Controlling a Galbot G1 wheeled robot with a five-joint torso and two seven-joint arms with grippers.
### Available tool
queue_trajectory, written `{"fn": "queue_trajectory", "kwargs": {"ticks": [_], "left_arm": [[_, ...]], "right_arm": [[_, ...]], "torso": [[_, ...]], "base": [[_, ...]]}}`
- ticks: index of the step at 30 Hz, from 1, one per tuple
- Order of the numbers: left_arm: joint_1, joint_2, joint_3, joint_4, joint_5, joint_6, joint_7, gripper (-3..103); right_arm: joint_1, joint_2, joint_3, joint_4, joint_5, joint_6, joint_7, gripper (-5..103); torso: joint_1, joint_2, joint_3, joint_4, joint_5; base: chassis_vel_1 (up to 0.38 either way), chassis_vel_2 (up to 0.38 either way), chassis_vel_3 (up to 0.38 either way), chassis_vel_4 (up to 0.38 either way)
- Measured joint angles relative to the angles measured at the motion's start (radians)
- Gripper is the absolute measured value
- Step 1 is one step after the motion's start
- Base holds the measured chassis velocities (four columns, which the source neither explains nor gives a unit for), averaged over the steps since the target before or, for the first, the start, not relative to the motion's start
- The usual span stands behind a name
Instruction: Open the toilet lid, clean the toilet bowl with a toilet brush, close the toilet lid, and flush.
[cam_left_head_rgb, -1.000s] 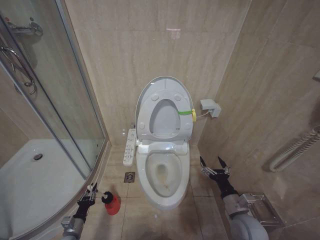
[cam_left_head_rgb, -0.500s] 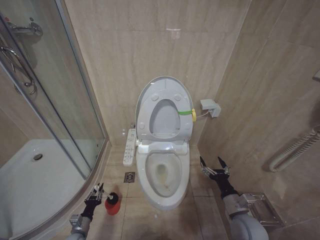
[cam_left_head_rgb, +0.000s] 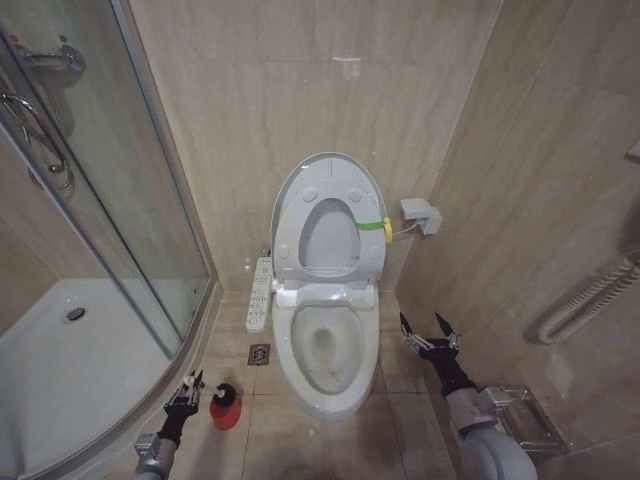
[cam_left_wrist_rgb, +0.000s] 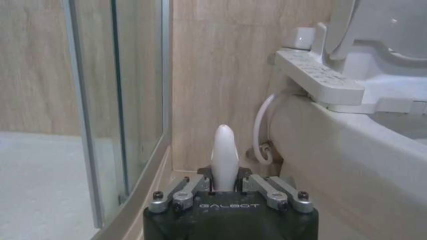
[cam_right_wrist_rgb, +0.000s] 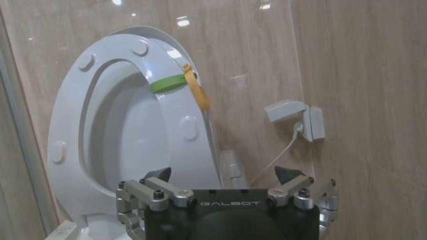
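Head view: the toilet lid (cam_left_head_rgb: 330, 172) is seen raised upright against the tiled wall, with the ring-shaped seat (cam_left_head_rgb: 330, 240) lifted against it and a yellow-green band (cam_left_head_rgb: 374, 226) wrapped around the seat's right side. Below it the toilet bowl (cam_left_head_rgb: 325, 350) lies uncovered, a brownish stain visible inside, and a white control strip (cam_left_head_rgb: 259, 294) is fixed along its left side. On the floor to the left of the bowl, the toilet brush (cam_left_head_rgb: 224, 396) is seen with its dark head sitting in the red holder (cam_left_head_rgb: 225, 415), near the curved edge of the shower tray (cam_left_head_rgb: 60, 370). The left gripper (cam_left_head_rgb: 186, 389) is held low just beside the holder, on its left; in the left wrist view its fingers (cam_left_wrist_rgb: 175, 192) are seen set slightly apart with the pale handle tip (cam_left_wrist_rgb: 224, 157) rising between them, and whether the handle is touched cannot be told. The right gripper (cam_left_head_rgb: 429, 331) is held to the right of the bowl, clear of it, with its fingers spread wide; in the right wrist view it (cam_right_wrist_rgb: 227, 180) is pointed toward the raised lid (cam_right_wrist_rgb: 127, 125) and a small white wall box (cam_right_wrist_rgb: 297, 120).
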Motion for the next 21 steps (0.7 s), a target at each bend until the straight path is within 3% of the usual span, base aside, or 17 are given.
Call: {"fn": "queue_trajectory", "kwargs": {"ticks": [11, 21], "left_arm": [[0.051, 0.033, -0.024, -0.103, 0.029, 0.017, -0.035, 22], [0.045, 0.010, -0.014, -0.080, 0.031, 0.020, -0.034, 22]], "right_arm": [[0.000, 0.000, 0.000, 0.000, 0.000, 0.000, 0.000, 100], [0.000, 0.000, 0.000, 0.000, 0.000, 0.000, 0.000, 100]], "torso": [[0.000, 0.000, 0.000, 0.0000, 0.0001], [0.000, 0.000, 0.000, 0.0001, 0.0002]], "base": [[0.000, 0.000, 0.000, 0.000], [0.000, 0.000, 0.000, 0.000]]}}
